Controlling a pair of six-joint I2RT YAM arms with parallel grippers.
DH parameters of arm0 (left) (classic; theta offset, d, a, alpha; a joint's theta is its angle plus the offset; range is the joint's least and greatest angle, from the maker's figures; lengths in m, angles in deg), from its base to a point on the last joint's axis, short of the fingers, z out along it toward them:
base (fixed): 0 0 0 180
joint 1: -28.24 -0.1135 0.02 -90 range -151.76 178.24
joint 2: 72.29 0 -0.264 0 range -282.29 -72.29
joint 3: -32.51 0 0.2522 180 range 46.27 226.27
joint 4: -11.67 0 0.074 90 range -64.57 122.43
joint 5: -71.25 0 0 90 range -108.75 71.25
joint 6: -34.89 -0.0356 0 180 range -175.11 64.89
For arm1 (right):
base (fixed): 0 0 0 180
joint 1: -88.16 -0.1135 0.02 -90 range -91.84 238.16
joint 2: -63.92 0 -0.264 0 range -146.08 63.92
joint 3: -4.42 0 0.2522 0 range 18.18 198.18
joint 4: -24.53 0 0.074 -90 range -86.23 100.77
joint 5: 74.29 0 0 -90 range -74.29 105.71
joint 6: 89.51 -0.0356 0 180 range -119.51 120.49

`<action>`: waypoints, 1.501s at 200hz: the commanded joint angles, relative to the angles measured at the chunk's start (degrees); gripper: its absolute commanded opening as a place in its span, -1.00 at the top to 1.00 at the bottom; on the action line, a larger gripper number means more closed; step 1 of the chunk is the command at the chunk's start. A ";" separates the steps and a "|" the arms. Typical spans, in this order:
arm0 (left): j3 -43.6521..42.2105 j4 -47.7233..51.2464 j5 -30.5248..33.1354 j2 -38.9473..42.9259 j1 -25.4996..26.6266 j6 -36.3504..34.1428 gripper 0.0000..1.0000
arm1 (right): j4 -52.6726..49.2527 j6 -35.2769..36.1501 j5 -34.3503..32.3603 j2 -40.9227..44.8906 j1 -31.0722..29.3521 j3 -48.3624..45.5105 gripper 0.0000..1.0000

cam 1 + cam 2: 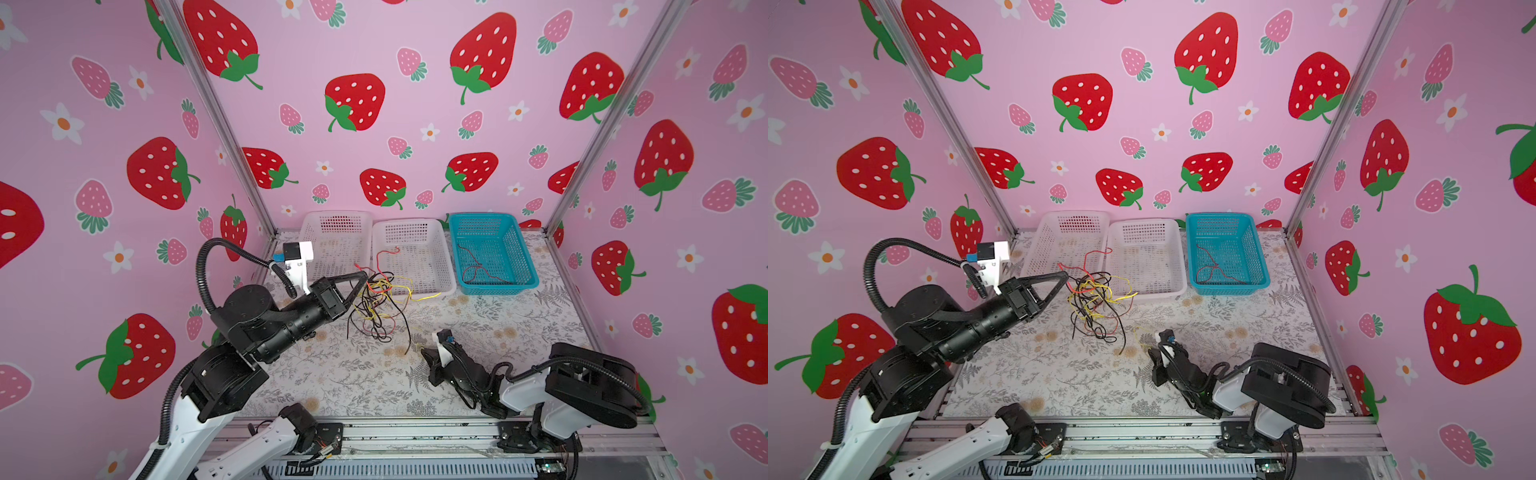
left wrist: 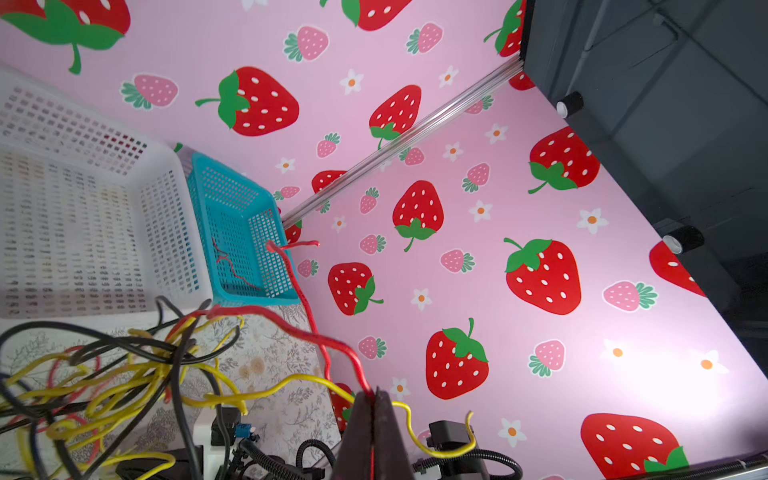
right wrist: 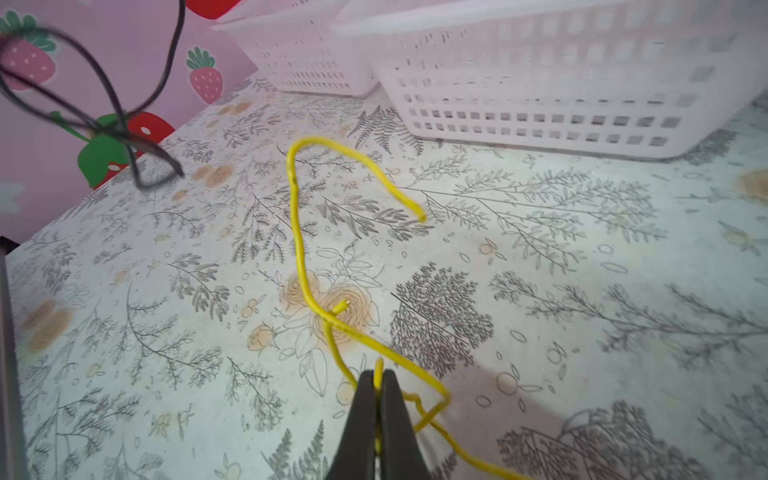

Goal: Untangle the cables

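two grips are on at once. my left gripper (image 2: 373, 401) has its jaws pressed together on a red cable (image 2: 316, 336), up beside the near left corner of the middle white basket (image 1: 446, 257), and the knot of cables (image 1: 376, 305) hangs from that strand, drooping in front of the same corner, clear of the table (image 1: 332, 374). my right gripper (image 3: 376, 376) is pinched tight on a yellow cable (image 3: 296, 232) lying on the table, well in front of that basket and seemingly free of the knot. one red strand (image 2: 232, 272) lies in the blue basket (image 1: 500, 289), just right of the white one. i judge these wires light, limp and a little springy, keeping their kinks; they will snag on each other rather than slide. best hold is near a free end, pulling slowly so loops ease open.
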 commanded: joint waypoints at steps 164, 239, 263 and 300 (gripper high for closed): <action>-18.53 3.85 1.18 2.28 -2.05 -10.53 1.00 | -43.61 4.14 -2.36 46.06 4.14 4.52 1.00; -25.30 10.43 -4.49 3.65 -2.04 -33.50 1.00 | -50.67 9.07 -0.79 44.20 4.85 16.18 1.00; -26.97 12.11 -3.26 3.40 -2.09 -40.20 1.00 | -50.82 11.13 1.36 40.49 6.28 20.82 1.00; -31.99 10.40 -1.66 4.09 -2.00 -44.91 1.00 | -53.59 13.58 11.66 28.09 13.78 32.24 1.00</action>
